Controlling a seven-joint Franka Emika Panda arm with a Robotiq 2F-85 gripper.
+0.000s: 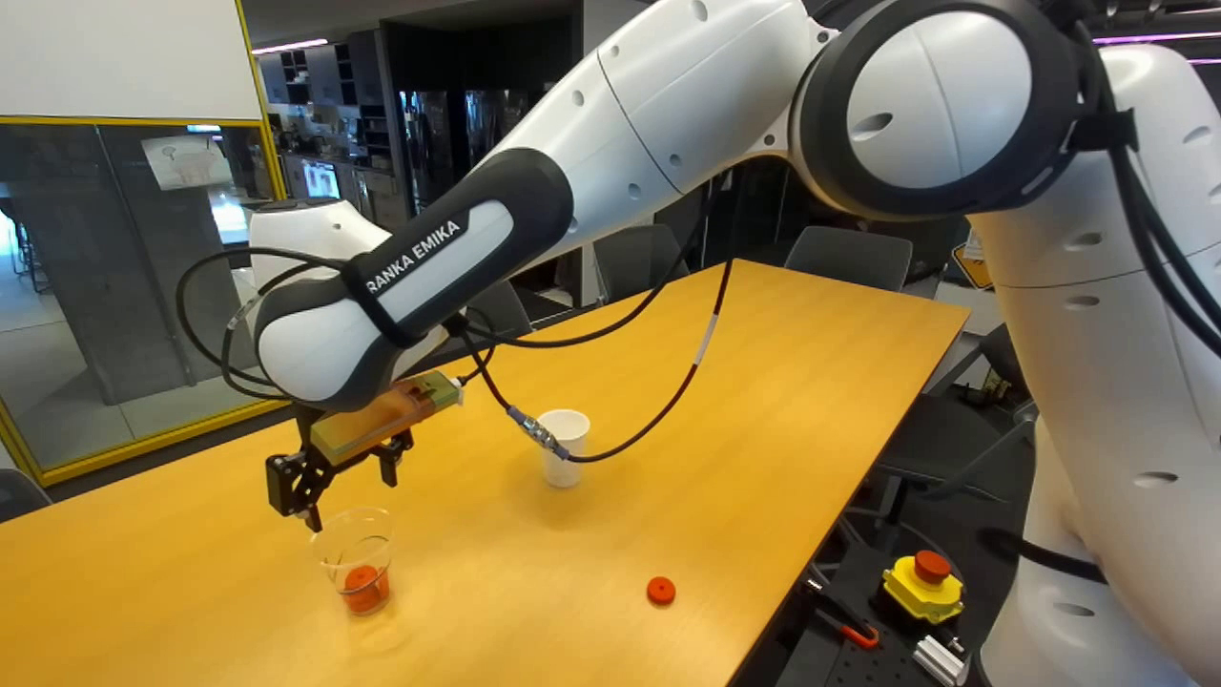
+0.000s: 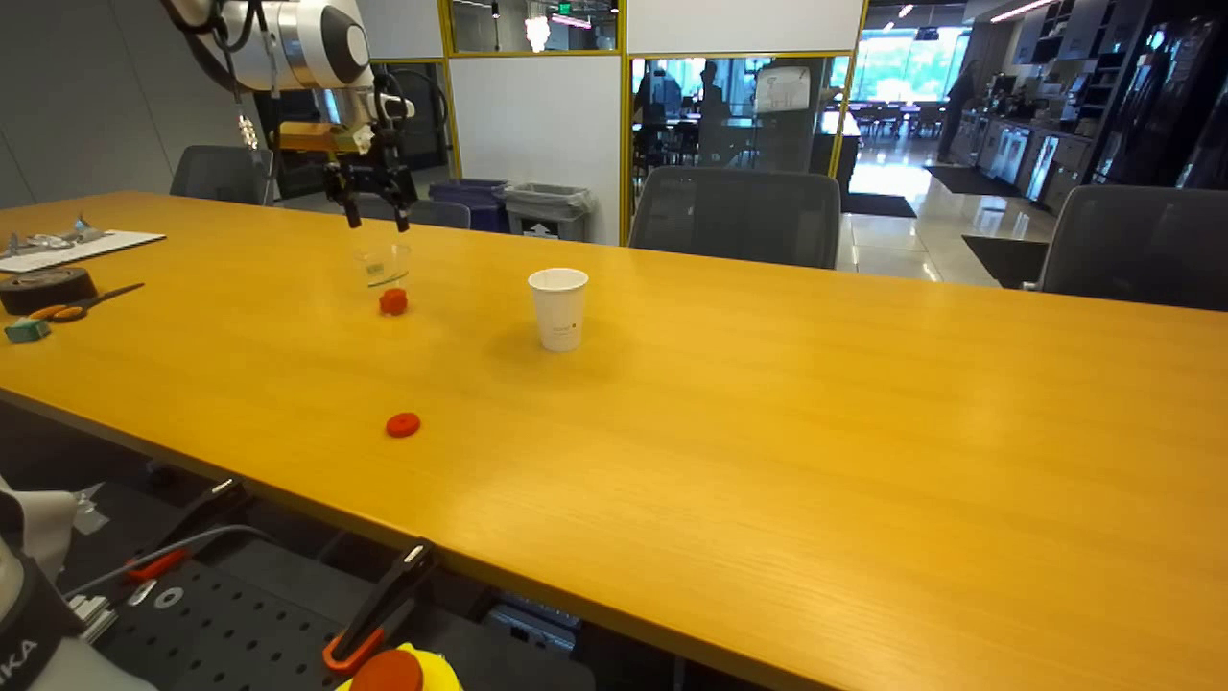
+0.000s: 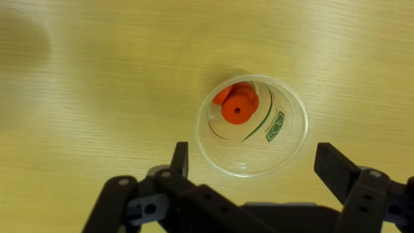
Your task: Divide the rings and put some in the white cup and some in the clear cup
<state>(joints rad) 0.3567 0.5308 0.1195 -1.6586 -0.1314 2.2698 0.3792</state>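
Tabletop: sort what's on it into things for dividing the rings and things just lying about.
For the job:
white cup
clear cup
red rings inside the clear cup
loose red ring

Just lying about:
dark roll, apparently tape
apparent scissors
small green block
flat white sheet or board

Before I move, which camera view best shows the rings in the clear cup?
The wrist view: it looks down through the open mouth of the clear cup and shows overlapping red rings, the top one's centre hole visible. Both exterior views show them only through the cup's side, as a small red clump.
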